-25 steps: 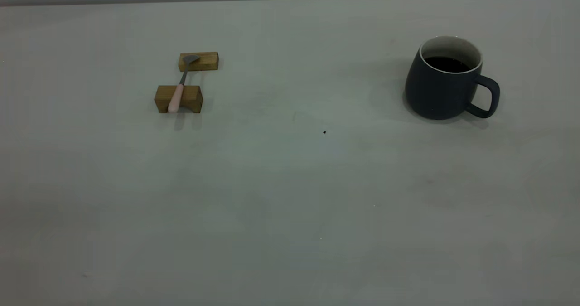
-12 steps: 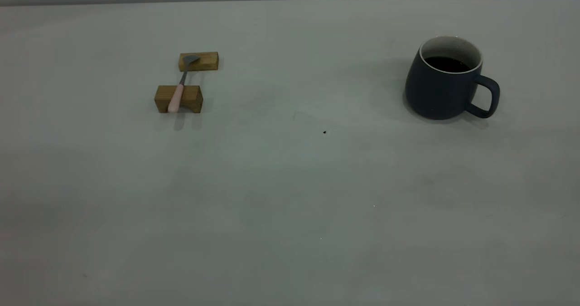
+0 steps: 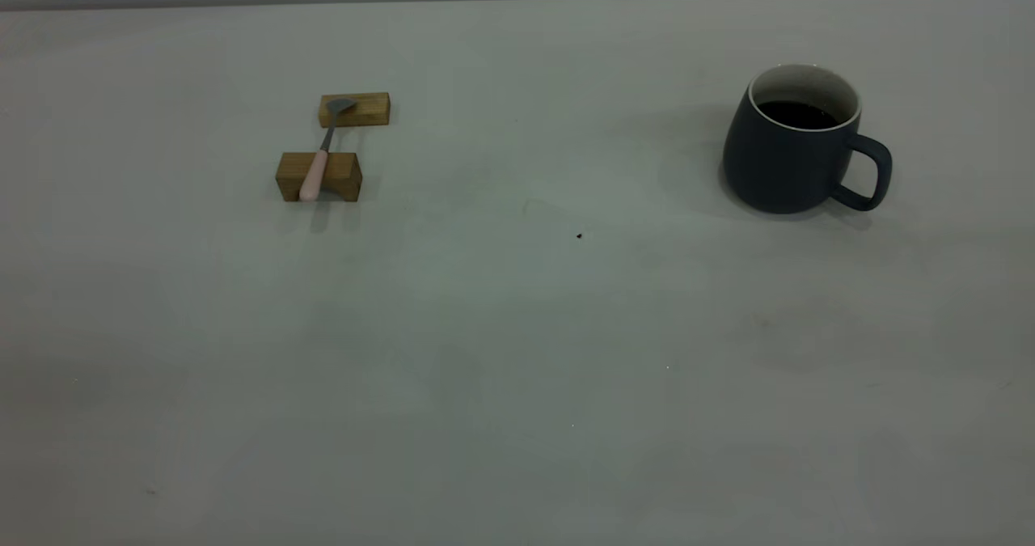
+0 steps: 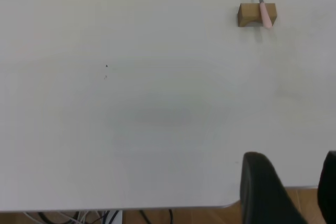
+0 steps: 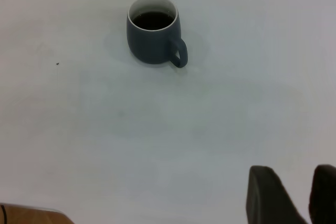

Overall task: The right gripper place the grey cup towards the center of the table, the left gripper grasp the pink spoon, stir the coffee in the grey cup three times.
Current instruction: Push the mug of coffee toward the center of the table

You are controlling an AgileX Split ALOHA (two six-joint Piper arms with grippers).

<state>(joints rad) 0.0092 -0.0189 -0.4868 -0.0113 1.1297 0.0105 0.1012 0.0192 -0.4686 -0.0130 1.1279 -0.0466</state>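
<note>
The grey cup (image 3: 784,162) stands upright on the right side of the table (image 3: 517,328), its handle turned toward the right edge and dark coffee (image 3: 796,114) inside. The pink spoon (image 3: 314,175) lies across two wooden blocks on the left side, bowl on the far block. Neither gripper appears in the exterior view. In the left wrist view my left gripper (image 4: 294,163) hangs open at the table's edge, far from the spoon (image 4: 264,10). In the right wrist view my right gripper (image 5: 295,174) is open with nothing in it, well short of the cup (image 5: 149,43).
The spoon rests on a small far wooden block (image 3: 365,111) and a larger near block (image 3: 340,175). A tiny dark speck (image 3: 579,235) marks the table's middle. Wood floor and cables show past the table edge (image 4: 157,209) in the left wrist view.
</note>
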